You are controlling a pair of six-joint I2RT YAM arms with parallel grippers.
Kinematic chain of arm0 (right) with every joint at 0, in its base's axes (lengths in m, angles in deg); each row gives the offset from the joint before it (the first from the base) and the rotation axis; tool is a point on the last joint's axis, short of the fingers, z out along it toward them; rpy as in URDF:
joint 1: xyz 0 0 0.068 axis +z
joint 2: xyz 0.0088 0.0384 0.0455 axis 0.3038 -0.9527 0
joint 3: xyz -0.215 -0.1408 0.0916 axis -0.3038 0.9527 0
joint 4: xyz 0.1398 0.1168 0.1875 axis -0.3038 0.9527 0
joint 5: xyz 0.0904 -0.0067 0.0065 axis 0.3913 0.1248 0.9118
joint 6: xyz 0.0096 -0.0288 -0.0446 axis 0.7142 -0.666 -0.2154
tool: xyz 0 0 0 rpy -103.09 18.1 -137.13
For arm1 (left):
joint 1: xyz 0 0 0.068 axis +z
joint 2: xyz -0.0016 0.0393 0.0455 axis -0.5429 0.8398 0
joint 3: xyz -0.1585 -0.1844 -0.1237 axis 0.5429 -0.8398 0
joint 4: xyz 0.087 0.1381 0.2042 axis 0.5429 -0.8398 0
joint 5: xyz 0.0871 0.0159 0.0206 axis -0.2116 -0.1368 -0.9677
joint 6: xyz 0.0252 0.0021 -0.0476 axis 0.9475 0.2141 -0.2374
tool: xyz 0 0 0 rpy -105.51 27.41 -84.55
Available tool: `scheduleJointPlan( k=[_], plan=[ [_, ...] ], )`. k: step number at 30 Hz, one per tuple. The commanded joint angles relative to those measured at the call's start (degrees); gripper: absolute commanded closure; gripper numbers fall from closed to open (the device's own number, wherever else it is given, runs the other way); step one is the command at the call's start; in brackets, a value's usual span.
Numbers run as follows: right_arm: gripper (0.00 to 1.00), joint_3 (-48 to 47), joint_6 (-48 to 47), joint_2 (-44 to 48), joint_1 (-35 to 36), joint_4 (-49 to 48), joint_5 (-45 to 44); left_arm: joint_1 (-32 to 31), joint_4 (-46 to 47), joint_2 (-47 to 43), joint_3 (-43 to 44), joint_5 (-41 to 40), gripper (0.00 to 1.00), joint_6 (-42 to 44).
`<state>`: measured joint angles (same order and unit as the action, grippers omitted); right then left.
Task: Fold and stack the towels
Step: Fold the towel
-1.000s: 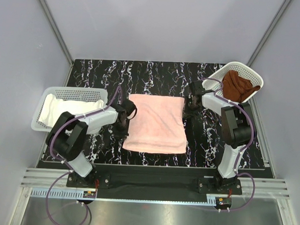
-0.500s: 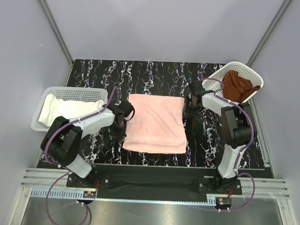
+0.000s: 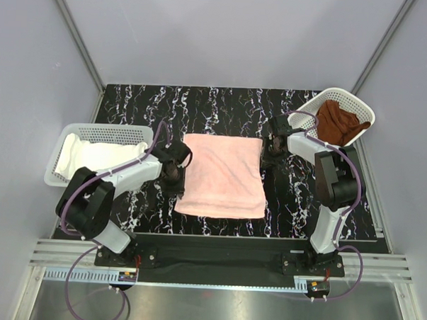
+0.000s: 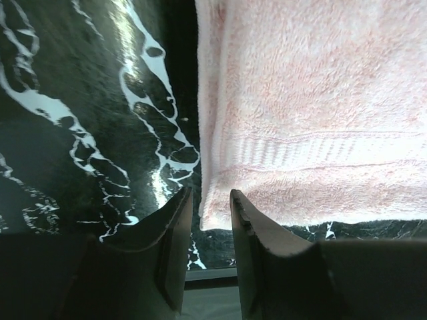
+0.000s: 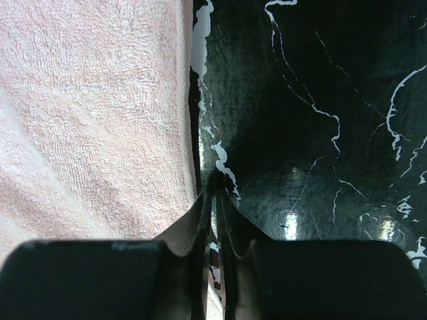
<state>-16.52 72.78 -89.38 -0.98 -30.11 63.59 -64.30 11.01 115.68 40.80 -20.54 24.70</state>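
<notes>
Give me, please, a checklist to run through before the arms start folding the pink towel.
1. Pink towel spread flat on the table: ok.
2. Left gripper pinching the towel's edge: not ok; jaws stand open beside the edge.
3. Right gripper pinching the opposite edge: not ok; jaws shut right at the edge.
4. White towel and brown towel apart from the pink one: ok.

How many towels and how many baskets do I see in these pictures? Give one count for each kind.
Towels: 3 (white towel, pink towel, rust-brown towel)
Baskets: 2 (left basket, right basket)
Total: 5
</notes>
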Motion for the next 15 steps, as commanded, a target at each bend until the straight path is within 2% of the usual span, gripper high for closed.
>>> scheduleJointPlan(
  k=[1,3,6,9,11,15],
  plan=[
    [0.87,1.0,-0.2,0.6,0.1,-1.2,-1.4,0.0,4.2,-0.1,-2.4,4.2,0.66,-1.3],
    [0.87,1.0,-0.3,0.4,0.0,-1.2,-1.5,0.0,4.8,0.7,-3.4,4.0,0.66,-1.5],
    [0.87,1.0,-0.3,0.4,0.0,-1.0,-1.7,0.0,3.7,1.5,-3.6,1.9,0.73,-1.5],
    [0.87,1.0,-0.2,0.4,0.0,-0.9,-2.0,0.0,3.1,0.9,-3.8,1.2,0.91,-1.5],
    [0.87,0.9,-0.2,0.4,0.0,-0.9,-2.6,0.0,2.5,0.4,-3.9,1.2,1.0,-1.6],
    [0.89,0.3,0.5,-0.4,0.0,0.0,-4.5,0.0,1.2,-0.6,-4.6,1.3,1.0,-2.6]
  ],
)
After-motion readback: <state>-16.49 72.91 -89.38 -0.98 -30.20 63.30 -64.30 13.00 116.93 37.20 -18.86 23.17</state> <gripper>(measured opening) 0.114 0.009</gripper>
